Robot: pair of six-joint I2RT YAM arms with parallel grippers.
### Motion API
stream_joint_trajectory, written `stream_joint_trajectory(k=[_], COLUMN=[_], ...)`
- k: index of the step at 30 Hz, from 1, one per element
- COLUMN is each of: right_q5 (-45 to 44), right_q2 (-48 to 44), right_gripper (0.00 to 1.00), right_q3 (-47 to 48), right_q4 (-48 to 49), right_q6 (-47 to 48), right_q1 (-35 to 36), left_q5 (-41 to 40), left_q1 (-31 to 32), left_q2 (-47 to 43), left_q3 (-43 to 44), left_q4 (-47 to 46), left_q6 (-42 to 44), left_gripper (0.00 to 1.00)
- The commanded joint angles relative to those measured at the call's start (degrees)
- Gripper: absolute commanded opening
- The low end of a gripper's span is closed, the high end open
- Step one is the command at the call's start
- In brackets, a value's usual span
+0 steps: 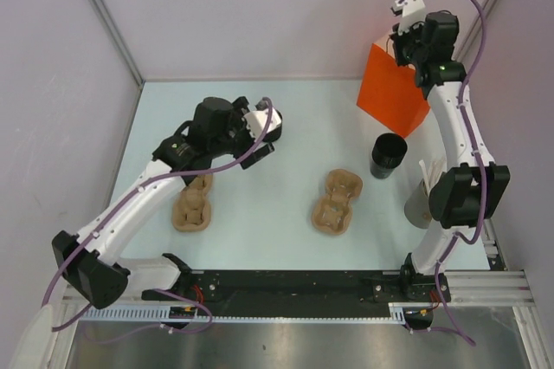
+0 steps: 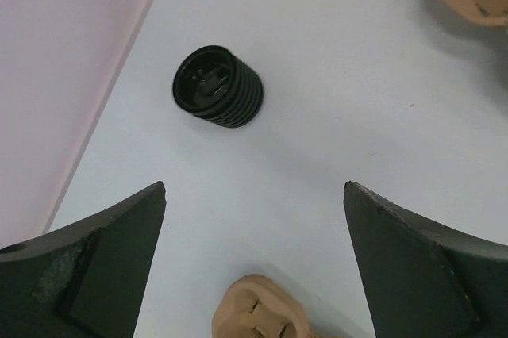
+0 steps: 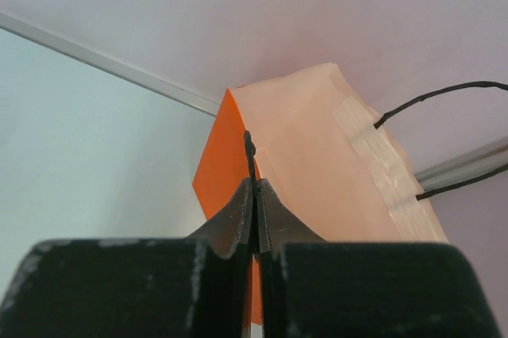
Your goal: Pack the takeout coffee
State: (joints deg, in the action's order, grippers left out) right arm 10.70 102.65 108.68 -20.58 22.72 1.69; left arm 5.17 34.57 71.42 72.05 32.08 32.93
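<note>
A small black ribbed cup (image 2: 218,86) stands upright on the table near the wall edge in the left wrist view, ahead of my left gripper (image 2: 254,187), which is open, empty and well short of it. In the top view my left gripper (image 1: 264,131) hangs over the middle left, and that cup is hidden there. Another black cup (image 1: 389,155) stands upright at the right, in front of the orange paper bag (image 1: 394,92). My right gripper (image 1: 409,35) is above the bag, shut on its thin black cord handle (image 3: 251,151).
Two brown pulp cup trays lie on the table, one at the left (image 1: 192,203) and one in the middle (image 1: 337,203). A grey tub (image 1: 418,206) of white sticks stands at the right, partly behind my right arm. Walls close the left, back and right sides.
</note>
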Motion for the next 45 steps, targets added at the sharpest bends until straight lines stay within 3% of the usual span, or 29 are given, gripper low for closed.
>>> stream_joint_trajectory(k=[1, 16, 24, 33, 43, 45], right_q5=[-1.8, -0.6, 2.0, 0.6, 2.1, 2.4], right_q2=[-0.2, -3.9, -9.3, -10.7, -14.5, -15.7], right_gripper=[0.0, 0.0, 0.0, 0.02, 0.38, 0.49], right_q3=[2.1, -1.3, -5.6, -3.7, -6.5, -7.3], right_q4=[2.2, -0.3, -2.6, -3.7, -6.0, -6.9], right_q6=[0.6, 1.6, 3.5, 2.9, 3.7, 4.4], right_q1=[3.9, 18.4, 22.1, 22.9, 23.1, 23.1], left_q5=[-3.1, -4.7, -3.6, -2.7, -2.6, -2.5], left_q1=[-2.6, -9.3, -10.9, -11.1, -11.2, -11.2], left_q2=[-4.1, -9.5, -10.4, -10.1, -10.5, -10.4], left_q3=[-0.1, -3.0, -4.0, -3.9, -4.6, -4.6], left_q4=[-1.0, -1.0, -1.6, -2.1, -2.1, -2.3], left_q6=[-1.6, -2.7, -3.3, -4.3, -4.5, -4.5], left_gripper=[1.0, 1.0, 1.0, 1.0, 1.0, 1.0])
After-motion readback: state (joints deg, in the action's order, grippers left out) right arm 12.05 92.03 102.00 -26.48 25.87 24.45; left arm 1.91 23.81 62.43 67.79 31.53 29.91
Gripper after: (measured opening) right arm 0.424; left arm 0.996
